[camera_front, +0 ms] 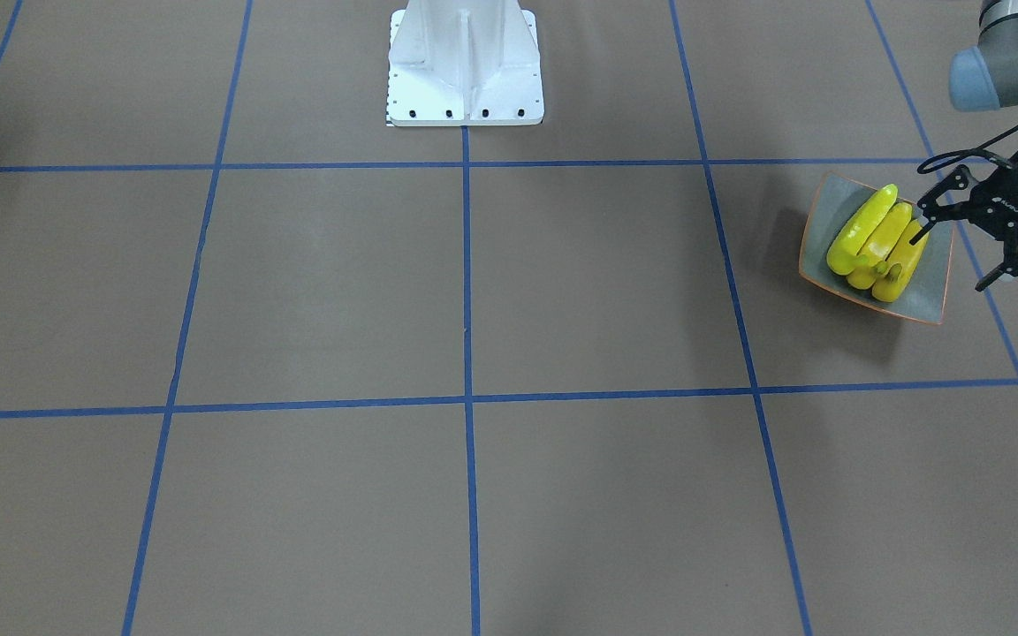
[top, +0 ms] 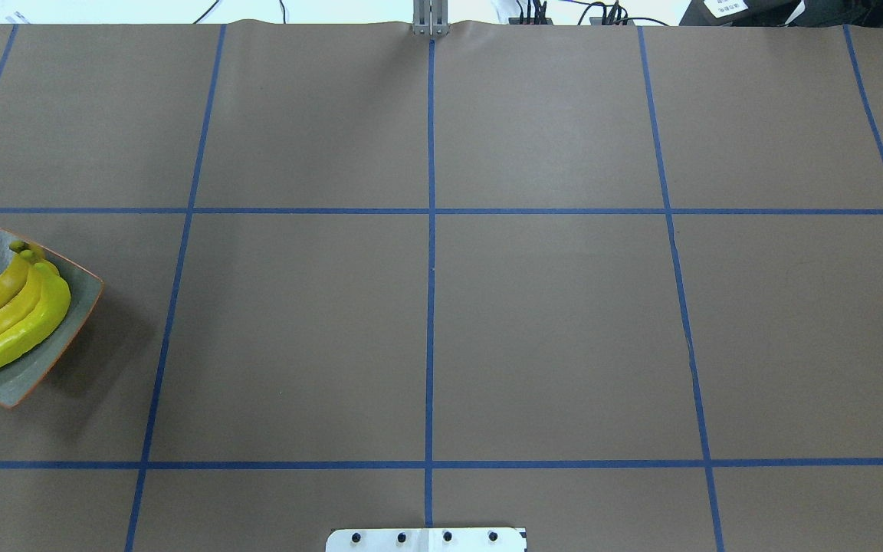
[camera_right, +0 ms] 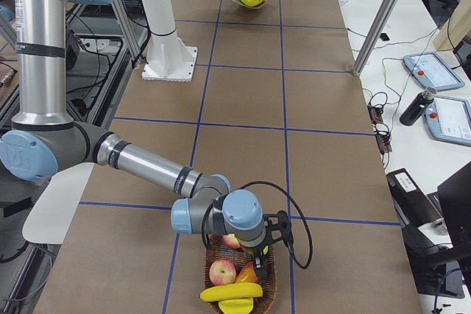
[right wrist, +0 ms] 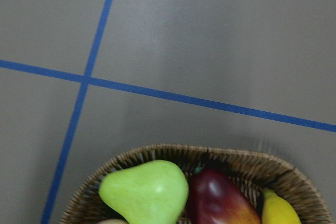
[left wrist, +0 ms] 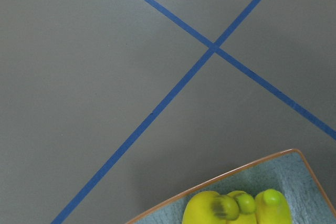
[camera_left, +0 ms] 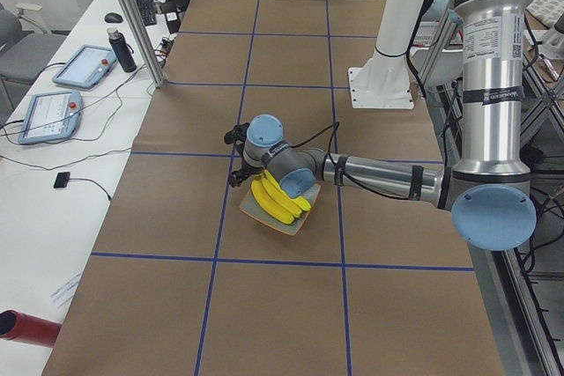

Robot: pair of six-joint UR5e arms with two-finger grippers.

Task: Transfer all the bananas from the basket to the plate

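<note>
While the robot's left arm stretches to its own left end of the table, its black two-finger left gripper (camera_front: 949,263) hangs over the outer edge of the plate. Its fingers are spread wide and nothing is between them. In the front view one fingertip (camera_front: 917,238) lines up with the nearest banana, but whether it touches cannot be told.

Below it, three bright yellow, glossy toy bananas (camera_front: 876,238) lie side by side, touching one another. Their dark stem tips point away from the robot. They rest on a square, speckled grey plate with a thin orange rim (camera_front: 933,287). The plate sits on the brown paper-covered table marked with a grid of blue tape (camera_front: 474,291).

Well apart, at the table's other end, the black right gripper (camera_right: 259,255) is held above a round woven wicker basket (camera_right: 271,295). How far its fingers are open cannot be told from the side view, and the right wrist view shows no fingers.

A fourth banana (camera_right: 232,293) lies in the basket, just beside a red-and-yellow apple (camera_right: 223,272). The right wrist view also shows a smooth green pear (right wrist: 144,190) there, next to a dark red fruit (right wrist: 220,200).

A white metal robot base (camera_front: 465,66) stands bolted at mid-table.
</note>
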